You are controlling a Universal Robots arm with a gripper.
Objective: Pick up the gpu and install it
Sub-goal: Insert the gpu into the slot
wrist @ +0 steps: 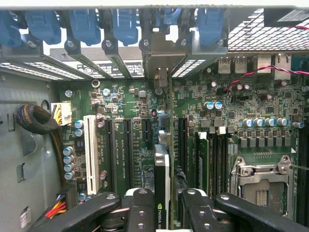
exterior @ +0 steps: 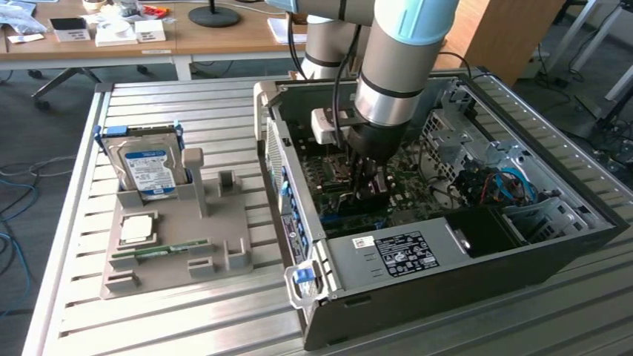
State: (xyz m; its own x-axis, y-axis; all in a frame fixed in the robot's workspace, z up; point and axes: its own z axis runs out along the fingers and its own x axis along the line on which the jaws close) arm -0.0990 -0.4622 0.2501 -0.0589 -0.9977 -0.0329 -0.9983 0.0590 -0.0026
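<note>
One gpu [wrist: 163, 159] stood edge-on over the motherboard [wrist: 135, 111], clamped between the jaws of the gripper [wrist: 166, 212] inside the open computer case [exterior: 554, 245].

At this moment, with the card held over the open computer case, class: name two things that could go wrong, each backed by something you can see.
1. The gpu, held edge-on in the gripper, hangs above the motherboard between several parallel slots; it could come down beside its slot.
2. The card's metal bracket lies close to the blue retainer clips at the case's rear wall and could catch there.
</note>
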